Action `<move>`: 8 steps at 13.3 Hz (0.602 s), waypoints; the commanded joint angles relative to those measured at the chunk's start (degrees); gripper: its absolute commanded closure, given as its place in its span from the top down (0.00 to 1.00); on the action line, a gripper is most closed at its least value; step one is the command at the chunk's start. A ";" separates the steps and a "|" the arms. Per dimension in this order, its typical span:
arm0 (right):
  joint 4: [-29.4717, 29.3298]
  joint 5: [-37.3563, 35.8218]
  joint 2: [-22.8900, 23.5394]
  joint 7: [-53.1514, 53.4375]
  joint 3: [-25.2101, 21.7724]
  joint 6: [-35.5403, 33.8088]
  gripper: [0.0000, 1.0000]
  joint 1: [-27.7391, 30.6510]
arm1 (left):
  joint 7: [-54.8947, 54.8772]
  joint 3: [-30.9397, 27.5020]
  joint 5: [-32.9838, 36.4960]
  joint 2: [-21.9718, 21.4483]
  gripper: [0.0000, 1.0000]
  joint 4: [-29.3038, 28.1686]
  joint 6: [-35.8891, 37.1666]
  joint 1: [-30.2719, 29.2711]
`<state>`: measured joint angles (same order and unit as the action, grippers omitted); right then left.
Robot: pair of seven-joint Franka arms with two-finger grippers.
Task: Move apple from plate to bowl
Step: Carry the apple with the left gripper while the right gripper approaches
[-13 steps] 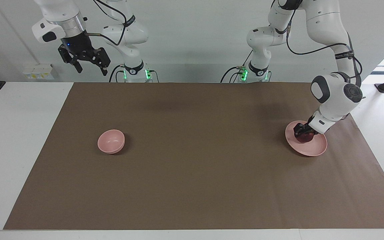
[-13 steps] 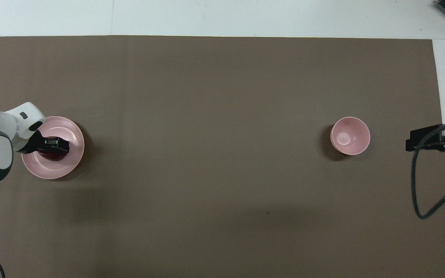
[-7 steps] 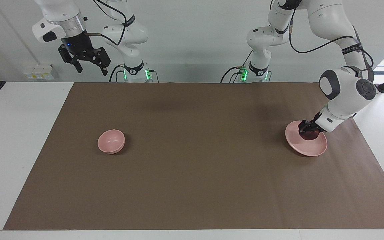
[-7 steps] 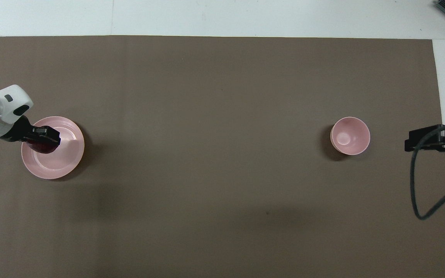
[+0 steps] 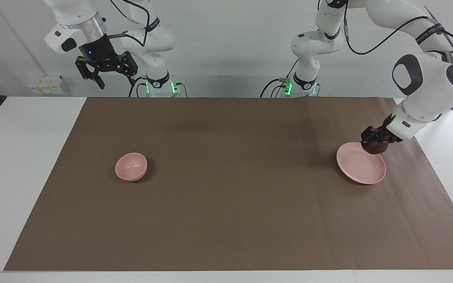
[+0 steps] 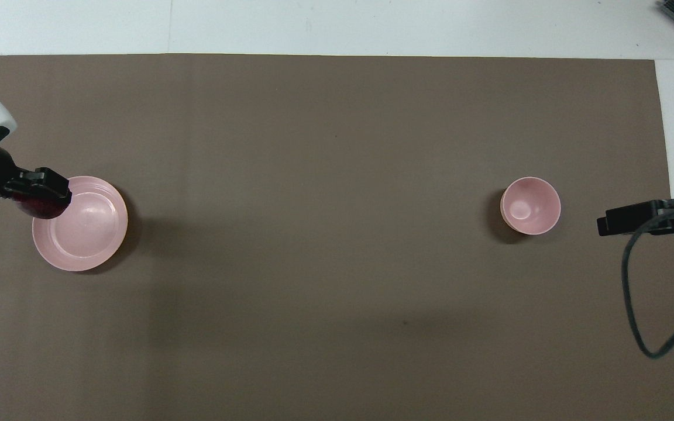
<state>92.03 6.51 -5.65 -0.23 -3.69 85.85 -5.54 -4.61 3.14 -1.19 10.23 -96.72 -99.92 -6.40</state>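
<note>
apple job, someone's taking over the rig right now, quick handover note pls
Left gripper: shut on the apple, raised over the plate's rim.
Right gripper: jaws open, empty, starting to move, high at its own end of the table.
Plate: empty, at the left arm's end.
Bowl: empty, at the right arm's end.
Done: apple grasped and lifted.
Left: carry it across and release it in the bowl.

L gripper (image 5: 375,142) fingers clamped, arm lifted; R gripper (image 5: 108,74) moving, high up, seemingly open.
</note>
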 commanded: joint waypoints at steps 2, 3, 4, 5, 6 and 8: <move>7.80 9.98 -0.50 -4.94 0.17 8.01 1.00 1.23 | 9.78 -0.51 -1.44 -0.12 0.00 0.39 0.60 2.70; 9.82 13.50 0.02 -7.22 0.17 11.50 1.00 1.49 | 12.24 -0.51 -1.53 -0.12 0.00 0.13 0.60 3.92; 12.45 15.71 0.46 -8.90 0.17 15.02 1.00 1.41 | 16.87 -0.51 -1.53 -0.29 0.00 -0.05 0.43 5.94; 13.78 19.30 1.34 -9.61 0.17 17.05 1.00 1.15 | 20.83 -0.51 -1.62 -0.47 0.00 -0.14 0.25 7.44; 14.31 21.51 2.39 -9.70 0.17 17.68 1.00 0.71 | 23.57 -0.51 -1.62 -0.56 0.00 -0.57 0.25 8.67; 15.89 30.62 4.07 -10.66 0.17 19.09 1.00 0.71 | 31.91 -0.33 -1.88 -0.56 0.00 -0.40 -0.28 11.83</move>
<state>105.78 30.62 -1.98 -8.59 -3.57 103.31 -5.12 21.90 3.60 -2.36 10.36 -96.77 -99.96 2.76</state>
